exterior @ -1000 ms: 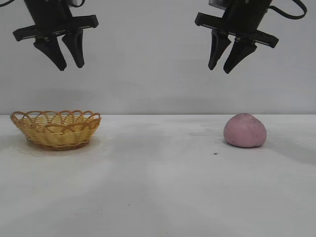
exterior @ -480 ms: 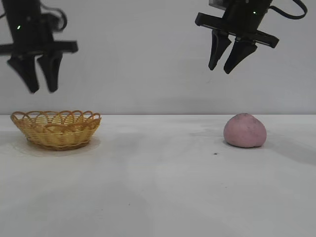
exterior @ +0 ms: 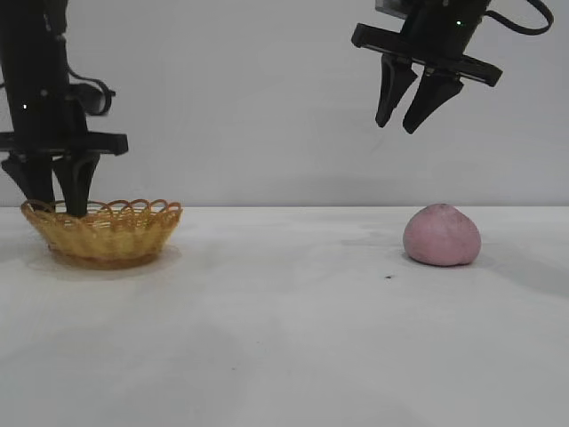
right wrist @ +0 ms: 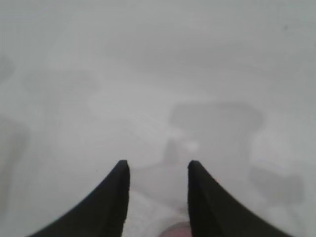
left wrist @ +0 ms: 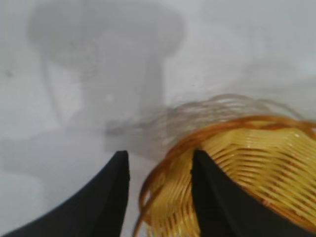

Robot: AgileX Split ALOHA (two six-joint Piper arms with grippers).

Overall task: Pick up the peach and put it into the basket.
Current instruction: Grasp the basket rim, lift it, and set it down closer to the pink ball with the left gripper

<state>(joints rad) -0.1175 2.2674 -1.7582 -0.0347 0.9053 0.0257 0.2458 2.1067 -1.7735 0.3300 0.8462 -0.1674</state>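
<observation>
We see the left gripper (exterior: 55, 191) low at the wicker basket (exterior: 111, 233) on the left of the white surface (exterior: 284, 338), its jaws apart and straddling the scalloped rim (left wrist: 217, 133). The right gripper (exterior: 404, 111) hangs high above the pink peach (exterior: 442, 235), jaws apart; the peach sits on the surface well apart from the basket.

Two matte black robot arms: the left gripper (exterior: 53, 189) and right gripper (exterior: 405, 96) each carry a flat crossbar with two tapered, claw-like black fingers (exterior: 432, 98), looped black cables and tiny green lights.
</observation>
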